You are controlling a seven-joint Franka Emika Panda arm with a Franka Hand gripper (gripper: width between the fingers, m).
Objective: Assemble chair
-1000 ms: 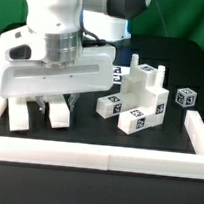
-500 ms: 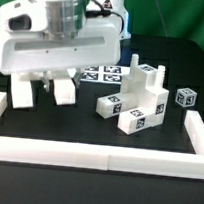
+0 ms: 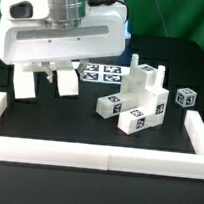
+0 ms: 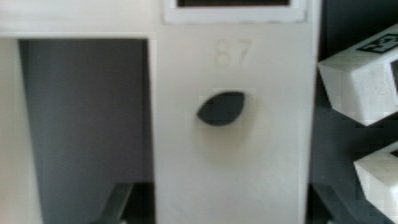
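Between your jaws sits the wider bar of the white leg frame (image 3: 64,83), clamped and hanging above the black desk (image 3: 78,128); its second bar (image 3: 29,82) runs parallel across a gap. Behind lies the marker board (image 3: 104,74). Toward the exterior view's right, apart from it, stand stacked tagged chair parts (image 3: 140,101) and a small tagged block (image 3: 186,97). The gripped bar is matte, with one dark oval hole (image 4: 221,107).
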